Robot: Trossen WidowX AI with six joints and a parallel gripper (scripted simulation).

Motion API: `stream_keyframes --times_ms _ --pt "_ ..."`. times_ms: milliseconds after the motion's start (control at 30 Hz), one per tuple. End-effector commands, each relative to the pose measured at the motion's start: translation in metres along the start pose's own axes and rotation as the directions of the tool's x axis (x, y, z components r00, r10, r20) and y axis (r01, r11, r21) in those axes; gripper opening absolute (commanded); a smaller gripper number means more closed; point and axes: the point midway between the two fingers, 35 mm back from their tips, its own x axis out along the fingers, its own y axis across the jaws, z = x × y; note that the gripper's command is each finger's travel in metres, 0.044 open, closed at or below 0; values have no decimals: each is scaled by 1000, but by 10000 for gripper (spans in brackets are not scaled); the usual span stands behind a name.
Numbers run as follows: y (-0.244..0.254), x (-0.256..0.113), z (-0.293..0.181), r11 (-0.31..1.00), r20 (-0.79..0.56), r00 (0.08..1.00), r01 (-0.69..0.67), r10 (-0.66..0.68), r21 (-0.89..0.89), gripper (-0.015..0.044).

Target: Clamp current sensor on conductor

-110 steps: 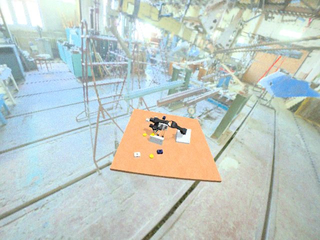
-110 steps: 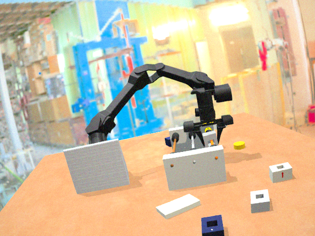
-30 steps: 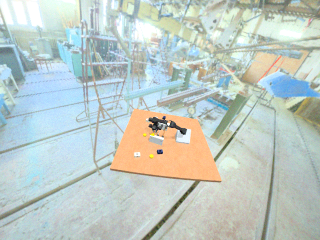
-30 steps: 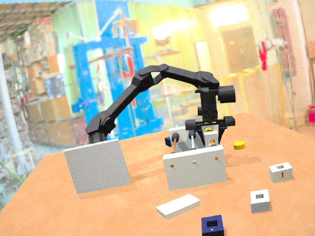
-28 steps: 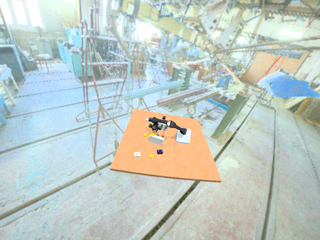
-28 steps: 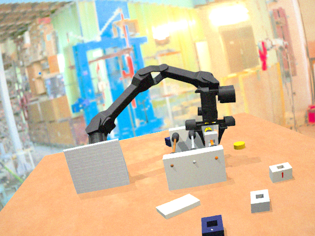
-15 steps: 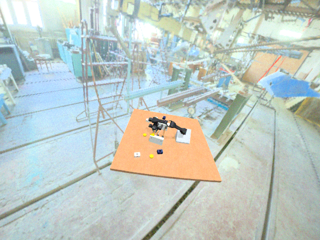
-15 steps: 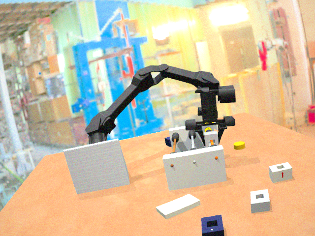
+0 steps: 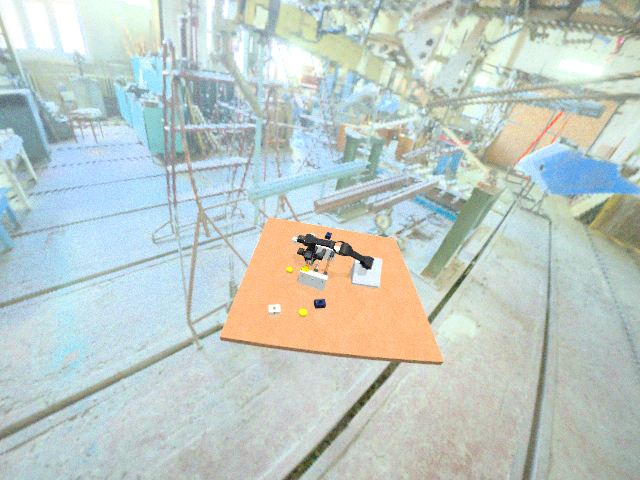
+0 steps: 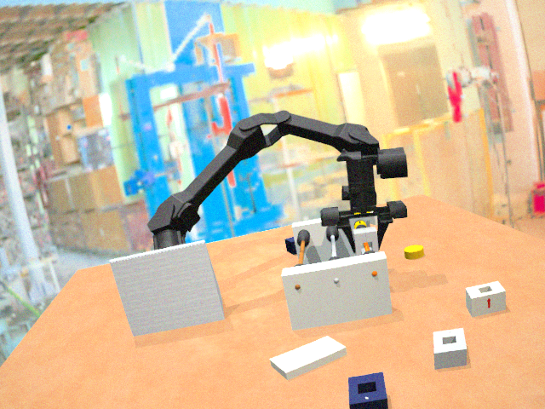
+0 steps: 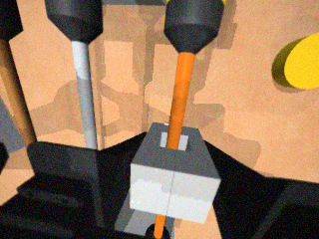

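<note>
The white and grey sensor [image 10: 358, 236] [image 11: 174, 191] sits around the bright orange conductor [image 11: 183, 80], which passes through its window. Its two halves meet at a thin seam in the wrist view. My gripper [image 10: 366, 249] [image 11: 173, 139] is shut on the sensor, one finger on each side. A grey conductor [image 10: 333, 246] [image 11: 84, 90] and a brown-orange conductor [image 10: 301, 253] [image 11: 17, 95] run beside it. A yellow marker [image 10: 359, 224] is on the rear panel above the held sensor; its lettering is unreadable. The arrow on the sensor is not visible.
The white front panel [image 9: 312, 279] [image 10: 336, 299] stands close before the fingers. A yellow disc [image 9: 288, 269] [image 10: 413, 252] [image 11: 304, 65] lies beside the fixture. A red-arrowed white block [image 10: 475, 307], a white block [image 10: 450, 359], a navy block [image 10: 367, 400] and a white slab [image 10: 307, 356] lie further out.
</note>
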Motion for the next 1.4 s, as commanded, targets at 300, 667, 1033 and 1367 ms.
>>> stream_keyframes --times_ms 300,667,1033,1367 --pt "-1 0 -1 1000 -1 1000 13 -13 -2 0" --pt "2 0 -1 1000 -1 1000 13 -13 0 0" --pt "3 2 -1 1000 -1 1000 13 -13 0 0" --pt "2 0 -1 1000 -1 1000 16 -16 -3 184"
